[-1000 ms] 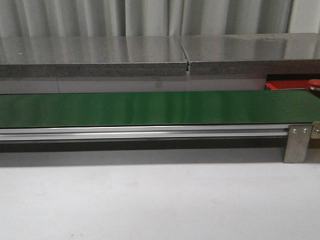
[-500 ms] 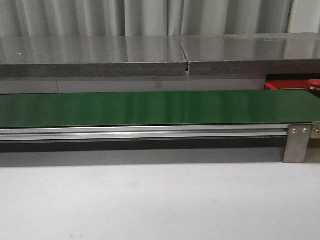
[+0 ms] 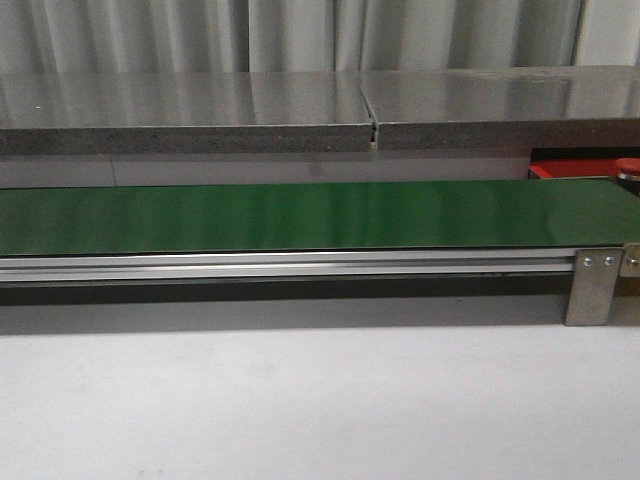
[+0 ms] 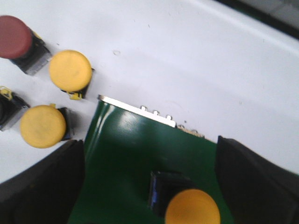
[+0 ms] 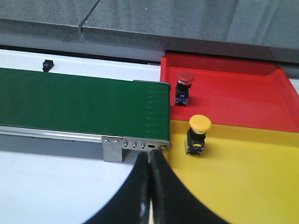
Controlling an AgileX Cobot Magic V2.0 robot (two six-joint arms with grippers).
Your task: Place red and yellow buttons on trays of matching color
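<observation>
In the left wrist view my left gripper [image 4: 149, 186] is open over the end of the green belt [image 4: 126, 154]. A yellow button [image 4: 191, 207] rests on the belt between the two black fingers [image 4: 42, 182], touching neither. Two more yellow buttons [image 4: 70, 70] [image 4: 43, 126] and a red button [image 4: 14, 36] stand on the white table beside the belt end. My right gripper [image 5: 149, 161] is shut and empty, hovering near the belt's other end. There, a red button [image 5: 184, 86] stands on the red tray [image 5: 233, 98] and a yellow button [image 5: 198, 133] on the yellow tray [image 5: 252, 177].
The front view shows the long green belt [image 3: 300, 215] on its aluminium rail, a grey stone ledge [image 3: 300, 120] behind it, and a corner of the red tray [image 3: 570, 168] at far right. No arm appears there. A dark button body [image 4: 7, 109] sits at the left wrist view's edge.
</observation>
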